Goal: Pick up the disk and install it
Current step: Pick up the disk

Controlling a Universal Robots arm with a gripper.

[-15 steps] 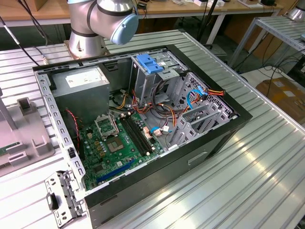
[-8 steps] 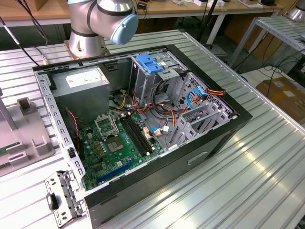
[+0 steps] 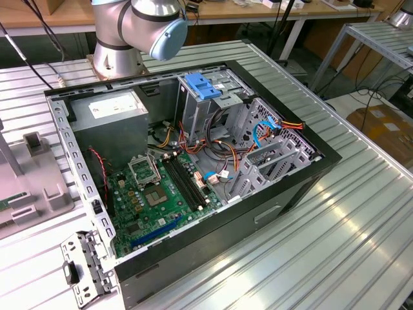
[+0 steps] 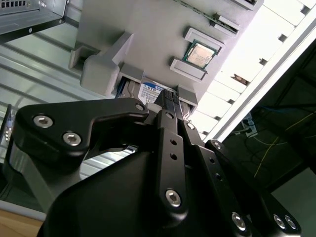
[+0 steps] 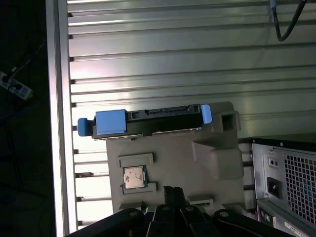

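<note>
Ribbed surface (image 5: 148,49) at the exterior view's left bears the grey holder (image 3: 39,194); your hand (image 4: 169,97), pinched together and empty, could knock its upright disk (image 5: 163,114) if lowered unopened.

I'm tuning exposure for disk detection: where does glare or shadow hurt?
First wrist view: the table glares in bands, but the disk reads clearly. Second wrist view: one table strip is blown out, the disk shaded. Exterior view: streaky table reflections, computer case interior unevenly lit.
</note>
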